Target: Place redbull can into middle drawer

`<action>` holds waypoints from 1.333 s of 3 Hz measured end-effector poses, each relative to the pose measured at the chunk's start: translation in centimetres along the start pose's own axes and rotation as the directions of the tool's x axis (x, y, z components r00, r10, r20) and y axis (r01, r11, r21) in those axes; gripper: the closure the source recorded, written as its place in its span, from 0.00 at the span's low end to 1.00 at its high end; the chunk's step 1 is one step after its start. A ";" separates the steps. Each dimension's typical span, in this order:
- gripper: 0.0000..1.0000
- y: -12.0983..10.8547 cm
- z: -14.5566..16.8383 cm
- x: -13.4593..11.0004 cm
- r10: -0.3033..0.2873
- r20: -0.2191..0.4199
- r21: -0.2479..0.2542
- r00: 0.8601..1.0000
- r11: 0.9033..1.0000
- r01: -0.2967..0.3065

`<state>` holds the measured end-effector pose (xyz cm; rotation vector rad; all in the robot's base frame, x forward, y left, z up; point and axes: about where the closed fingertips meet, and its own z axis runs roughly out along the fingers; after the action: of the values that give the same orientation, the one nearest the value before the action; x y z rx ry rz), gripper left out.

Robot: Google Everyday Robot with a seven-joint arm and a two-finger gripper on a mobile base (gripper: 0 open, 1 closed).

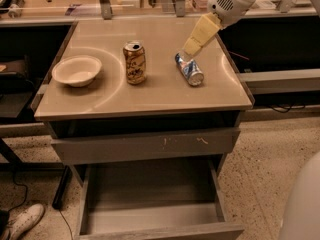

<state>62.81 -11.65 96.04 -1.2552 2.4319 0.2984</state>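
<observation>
1. gripper (191, 47): upper right of centre, just above the redbull can (189, 69), which lay sideways; you could not tell its grip.
2. middle drawer (150, 219): bottom, stood open.

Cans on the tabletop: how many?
2. A wide gold metal can stands upright mid-table; a slim blue-and-silver metal can lies to its right, the cream end effector at its far end. None seems hidden.

Robot lab: claw (191, 47) over drawer cabinet (150, 93)
</observation>
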 end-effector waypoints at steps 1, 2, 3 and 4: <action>0.00 -0.1 2.1 -0.5 0.025 0.010 -0.019 1.000 0.999 -0.025; 0.00 -1.5 5.2 -1.4 0.088 -0.011 -0.015 0.996 0.996 -0.088; 0.00 -3.4 8.0 -0.9 0.153 -0.053 0.011 0.987 0.988 -0.153; 0.00 -5.2 10.2 0.0 0.209 -0.087 0.034 0.974 0.978 -0.207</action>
<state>69.53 -11.03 86.79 -1.0249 2.6410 0.2728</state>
